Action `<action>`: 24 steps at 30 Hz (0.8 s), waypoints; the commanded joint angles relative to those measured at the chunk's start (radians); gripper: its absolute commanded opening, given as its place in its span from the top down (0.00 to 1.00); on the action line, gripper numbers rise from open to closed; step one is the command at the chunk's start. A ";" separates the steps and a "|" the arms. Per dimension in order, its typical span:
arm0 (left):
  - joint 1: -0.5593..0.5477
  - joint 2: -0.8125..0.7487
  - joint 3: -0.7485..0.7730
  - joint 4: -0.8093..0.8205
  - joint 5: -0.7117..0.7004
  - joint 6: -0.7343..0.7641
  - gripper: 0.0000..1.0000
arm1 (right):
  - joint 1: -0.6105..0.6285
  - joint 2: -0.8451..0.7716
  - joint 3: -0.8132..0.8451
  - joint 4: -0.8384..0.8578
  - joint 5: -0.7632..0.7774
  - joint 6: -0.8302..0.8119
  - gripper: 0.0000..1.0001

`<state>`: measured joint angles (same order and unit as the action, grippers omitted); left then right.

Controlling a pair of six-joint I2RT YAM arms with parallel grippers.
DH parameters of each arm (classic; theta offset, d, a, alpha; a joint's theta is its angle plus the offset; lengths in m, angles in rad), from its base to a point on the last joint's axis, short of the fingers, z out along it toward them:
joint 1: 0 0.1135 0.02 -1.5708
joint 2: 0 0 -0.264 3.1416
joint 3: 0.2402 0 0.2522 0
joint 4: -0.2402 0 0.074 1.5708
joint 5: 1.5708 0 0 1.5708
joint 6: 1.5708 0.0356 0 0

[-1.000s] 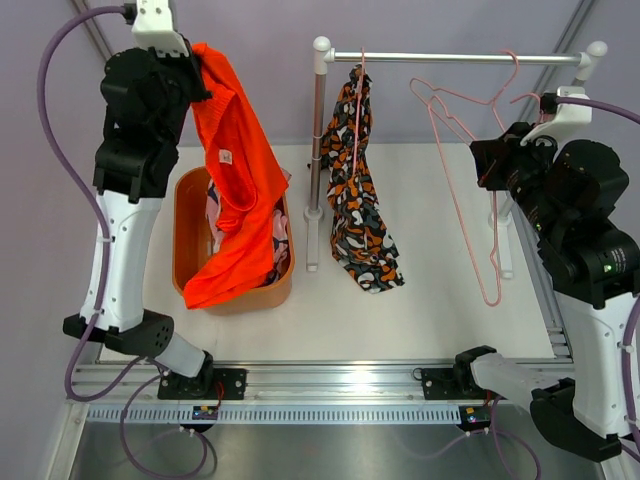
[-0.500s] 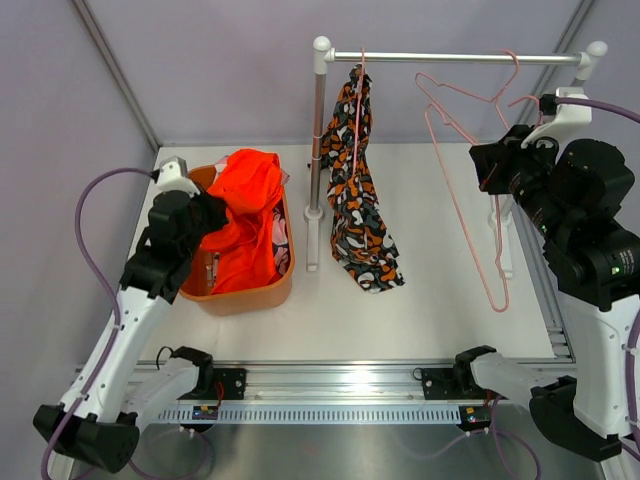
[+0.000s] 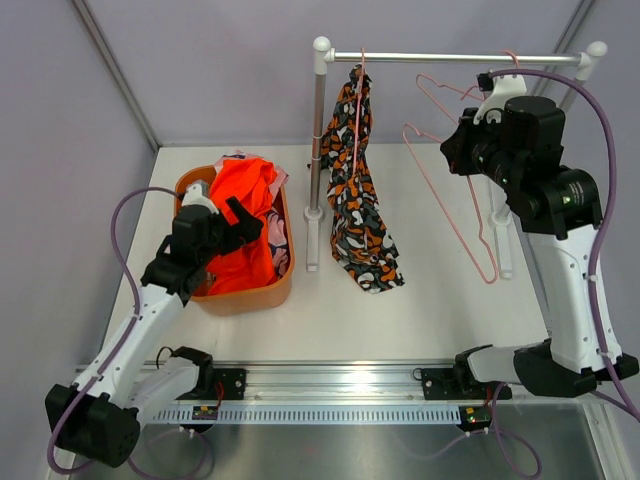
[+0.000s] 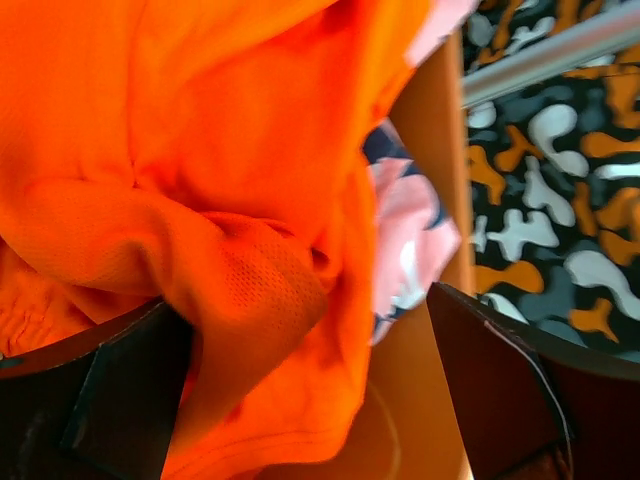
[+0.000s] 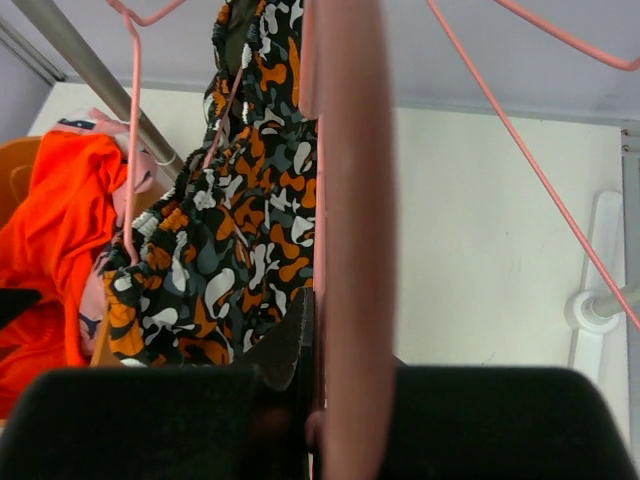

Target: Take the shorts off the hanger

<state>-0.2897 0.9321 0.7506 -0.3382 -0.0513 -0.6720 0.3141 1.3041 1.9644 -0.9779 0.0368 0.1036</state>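
A silver clothes rail (image 3: 450,57) on 2 white uprights spans the back of a white tabletop (image 3: 420,320), an orange plastic tub (image 3: 250,297) standing just left of the left upright (image 3: 318,130), lilac walls (image 3: 230,70) behind and an aluminium track (image 3: 340,380) along the near edge.

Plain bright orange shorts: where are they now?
Top view, left side: the plain bright orange shorts lie bunched in the orange tub, on the pink patterned shorts, at the open left gripper.
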 commanded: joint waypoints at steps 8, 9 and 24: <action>0.000 -0.082 0.323 -0.160 0.223 0.212 0.01 | 0.002 0.109 0.119 0.064 0.035 -0.168 1.00; 0.000 -0.099 0.323 -0.173 0.219 0.219 0.01 | -0.001 0.116 0.131 0.070 0.028 -0.171 1.00; 0.000 -0.422 0.136 -0.306 0.142 0.377 0.01 | -0.121 0.307 0.332 0.113 -0.147 -0.145 1.00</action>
<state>-0.2897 0.5823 0.9195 -0.6235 0.0994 -0.3458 0.2199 1.5902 2.2490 -0.9234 -0.0288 -0.0406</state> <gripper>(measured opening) 0.988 0.077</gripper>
